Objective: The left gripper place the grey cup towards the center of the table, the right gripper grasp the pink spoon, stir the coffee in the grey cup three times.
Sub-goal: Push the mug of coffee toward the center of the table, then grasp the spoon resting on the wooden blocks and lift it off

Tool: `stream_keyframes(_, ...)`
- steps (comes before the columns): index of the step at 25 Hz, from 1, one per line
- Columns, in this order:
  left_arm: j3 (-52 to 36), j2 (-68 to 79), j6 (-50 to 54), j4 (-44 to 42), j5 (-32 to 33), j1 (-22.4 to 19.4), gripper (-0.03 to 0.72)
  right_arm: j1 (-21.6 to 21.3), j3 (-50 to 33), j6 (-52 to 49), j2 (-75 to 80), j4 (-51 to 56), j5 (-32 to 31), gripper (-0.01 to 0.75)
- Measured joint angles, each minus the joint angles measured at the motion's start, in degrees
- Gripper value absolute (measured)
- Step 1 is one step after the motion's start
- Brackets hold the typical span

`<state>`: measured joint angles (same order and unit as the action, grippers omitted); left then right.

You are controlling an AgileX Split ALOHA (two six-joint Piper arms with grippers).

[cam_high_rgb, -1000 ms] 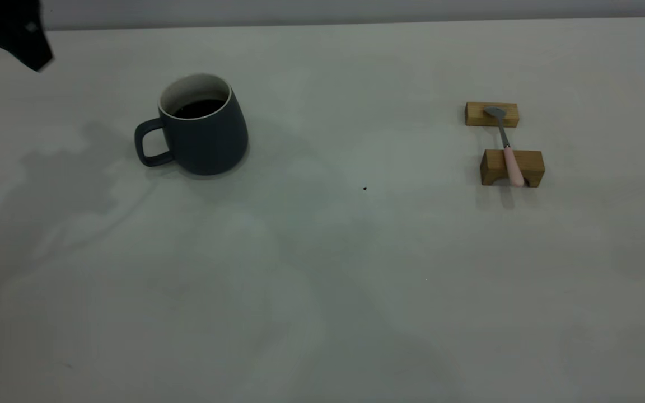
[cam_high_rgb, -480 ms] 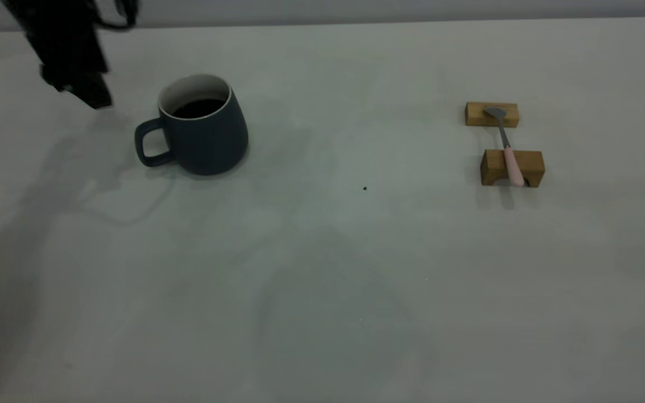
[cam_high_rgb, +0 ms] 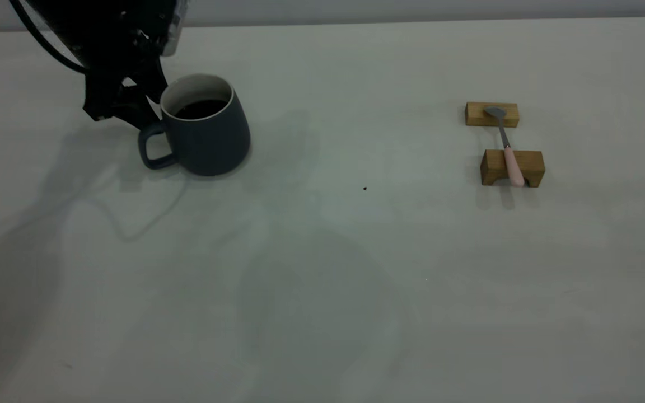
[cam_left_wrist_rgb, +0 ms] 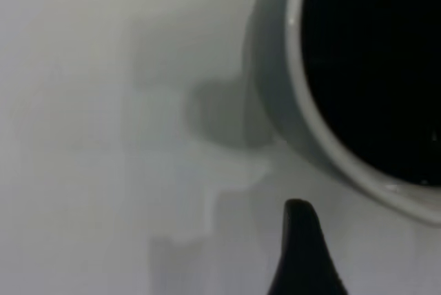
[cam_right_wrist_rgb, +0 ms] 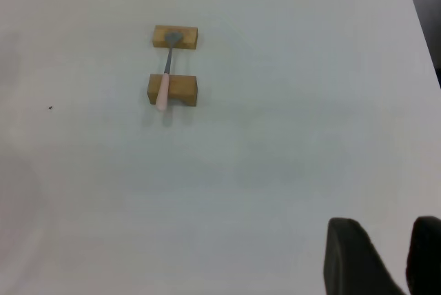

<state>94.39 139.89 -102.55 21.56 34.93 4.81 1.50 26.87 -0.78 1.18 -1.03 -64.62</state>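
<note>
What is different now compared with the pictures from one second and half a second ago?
The left gripper has come down from the far left corner and now sits at the handle of the grey cup, which has shifted slightly to the right. The pink spoon remains on its two wooden blocks.

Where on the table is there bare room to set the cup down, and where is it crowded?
Bare: the wide stretch between the grey cup and the wooden blocks holding the pink spoon, and the whole near side of the table. Crowded: by the cup's handle, where the left gripper sits.
</note>
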Motion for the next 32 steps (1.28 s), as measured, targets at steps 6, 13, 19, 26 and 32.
stream_keyframes(6,0.2,0.4,0.0,1.8,0.2,4.0,0.567,0.0,0.0,0.0,0.0,0.0,0.0,0.237)
stream_keyframes(13,0.4,0.4,1.9,4.9,-1.1,9.8,0.567,0.0,0.0,0.0,0.0,0.0,0.0,0.237)
stream_keyframes(19,0.4,0.5,3.9,6.5,-4.3,14.7,0.567,0.0,0.0,0.0,0.0,0.0,0.0,0.237)
stream_keyframes(26,0.4,0.5,9.0,5.3,-5.7,16.0,0.567,0.0,0.0,0.0,0.0,0.0,0.0,0.237)
stream_keyframes(32,0.4,-7.2,31.4,-7.4,4.6,12.1,0.567,0.0,0.0,0.0,0.0,0.0,0.0,0.237)
